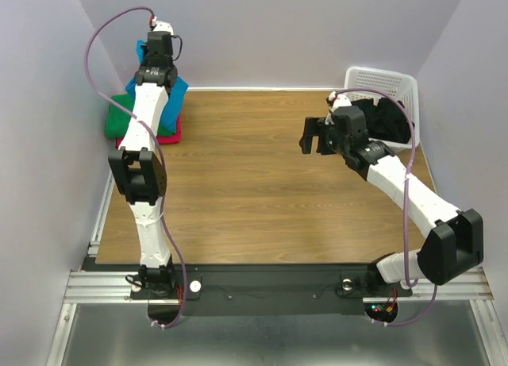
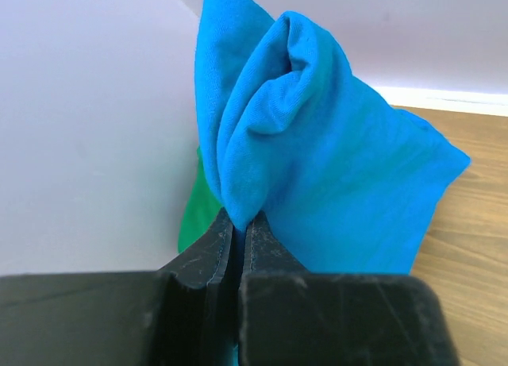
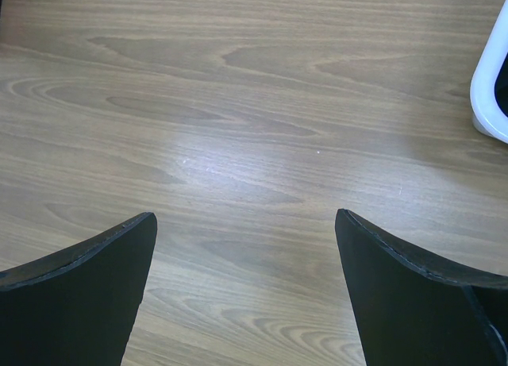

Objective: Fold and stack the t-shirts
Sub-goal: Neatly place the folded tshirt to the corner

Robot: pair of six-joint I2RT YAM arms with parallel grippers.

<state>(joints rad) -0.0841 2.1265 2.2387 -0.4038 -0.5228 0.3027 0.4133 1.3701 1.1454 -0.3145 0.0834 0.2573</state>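
Turquoise-blue t-shirt [image 2: 333, 159] is bunched and creased, pinched at a fold by the left gripper [image 2: 238, 223], whose jaws are almost closed on the cloth. It is at the table's far-left corner, close to the wall, over the green t-shirt [image 1: 116, 120]. Green lies on the red-pink t-shirt [image 1: 175, 134]; pile edges are uneven. Cannot tell whether the blue one rests on the pile or is lifted. Black t-shirts [image 1: 389, 120] are heaped in the white basket [image 1: 381, 78] at the far-right corner. Left arm reaches forward over the pile, wrist aimed at the back wall. Right arm is bent, reaching in toward mid-table. Right gripper [image 3: 246, 215] is wide open and holds nothing, above bare wooden table [image 1: 238, 191], near the basket's rim.
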